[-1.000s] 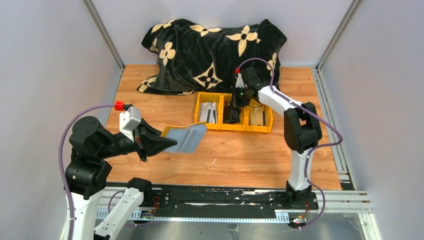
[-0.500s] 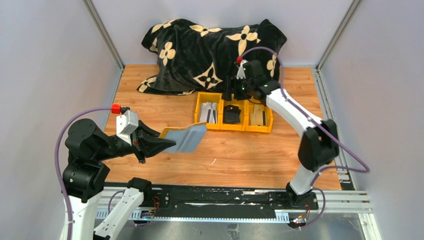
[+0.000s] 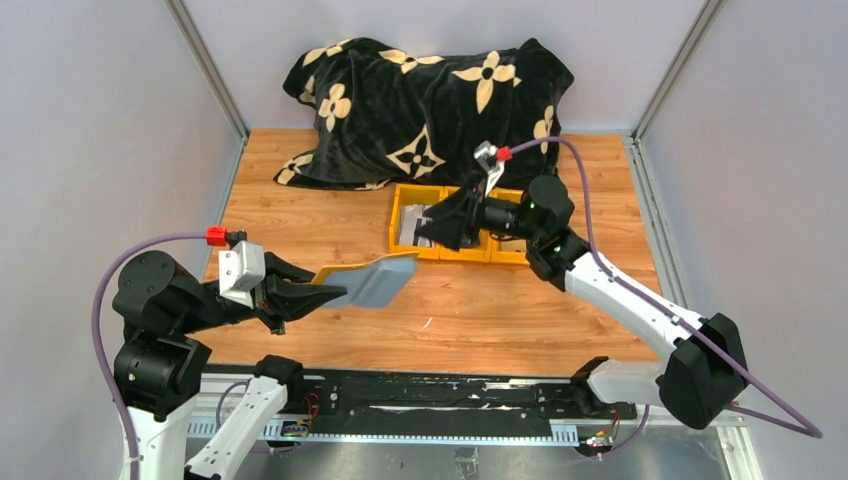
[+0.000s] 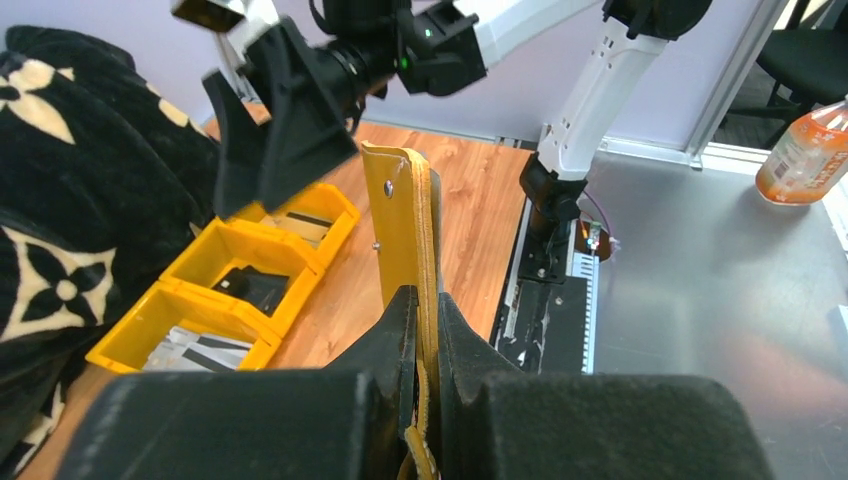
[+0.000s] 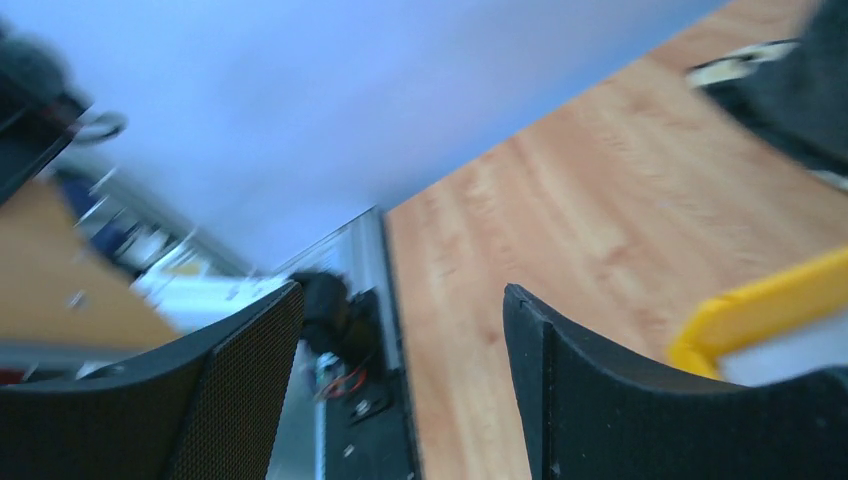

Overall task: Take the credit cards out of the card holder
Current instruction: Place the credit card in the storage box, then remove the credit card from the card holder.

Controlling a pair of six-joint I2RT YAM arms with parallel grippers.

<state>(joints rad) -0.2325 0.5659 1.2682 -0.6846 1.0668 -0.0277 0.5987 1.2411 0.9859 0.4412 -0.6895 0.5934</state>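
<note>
Top external shows three yellow bins, left gripper clamping one card holder, right gripper wide.

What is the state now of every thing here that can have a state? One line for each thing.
left gripper, shut on the card holder.
card holder, held in the air by its yellow flap.
right gripper, open and empty, above the yellow bins.
credit cards, lying in the leftmost of the yellow bins.
blanket, crumpled at the far edge of the table.
</note>
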